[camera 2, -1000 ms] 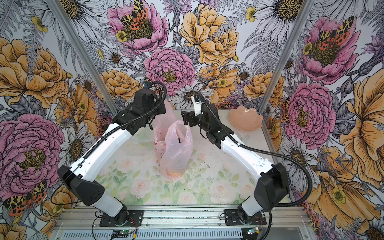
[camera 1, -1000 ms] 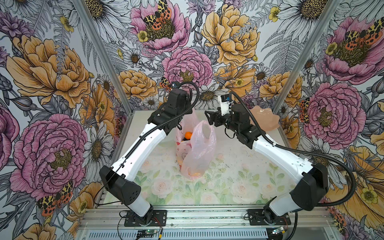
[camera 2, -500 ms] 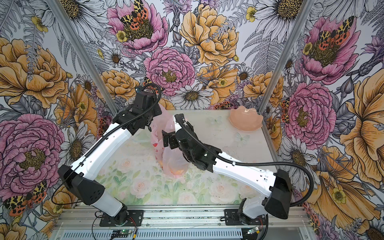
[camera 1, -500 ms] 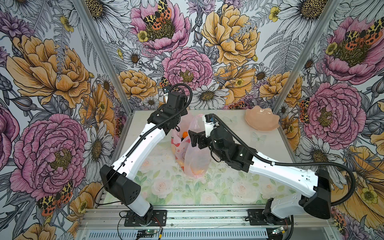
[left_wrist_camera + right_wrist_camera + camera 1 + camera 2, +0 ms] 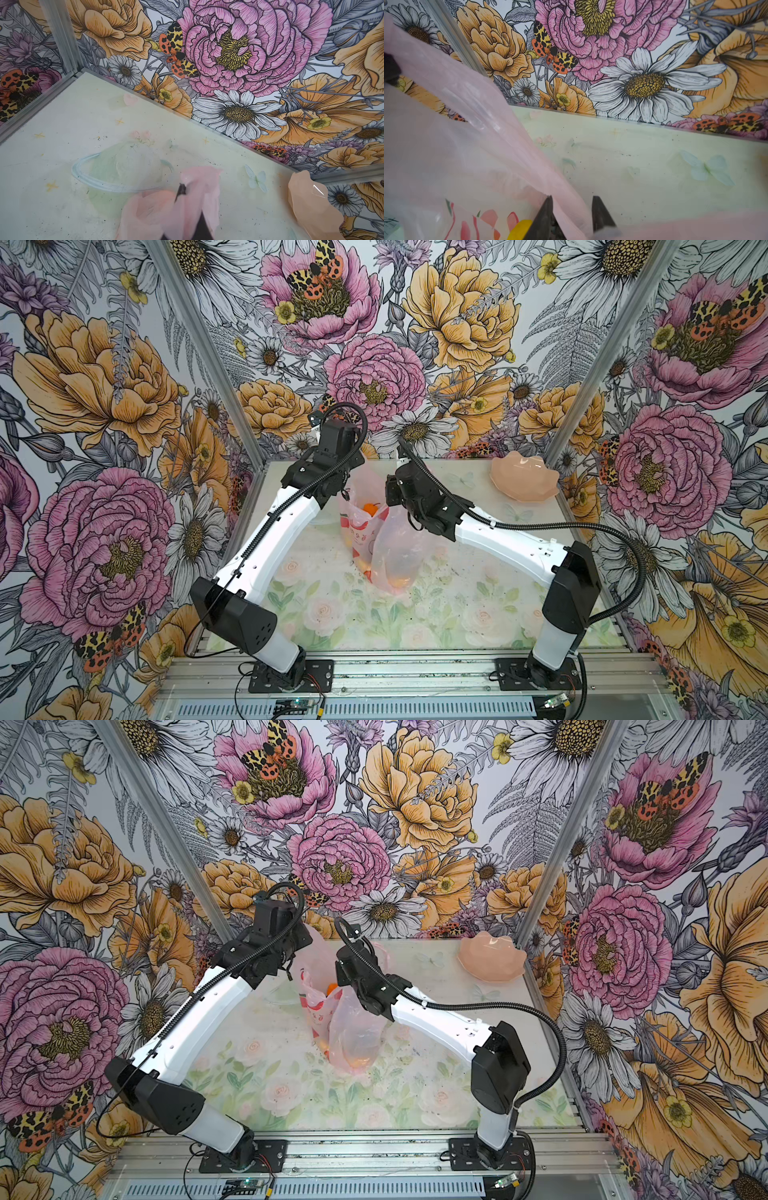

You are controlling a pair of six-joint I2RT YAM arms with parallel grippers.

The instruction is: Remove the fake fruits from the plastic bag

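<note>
The pink translucent plastic bag stands mid-table with its mouth held up. My left gripper is shut on the bag's far-left rim, and pink film wraps its jaws. My right gripper is at the mouth's right rim; its fingers stand a little apart with bag film running between them. Of the fake fruits, an orange shows in the mouth. A yellow one lies by the right fingers. Another orange shape glows through the bag's bottom.
A peach scalloped dish sits at the back right corner. Floral walls close the table on three sides, and both arm bases stand on the front rail.
My right arm moved a little left and down to the bag's mouth, and its jaws narrowed around the right rim. The left gripper kept its hold on the bag.
</note>
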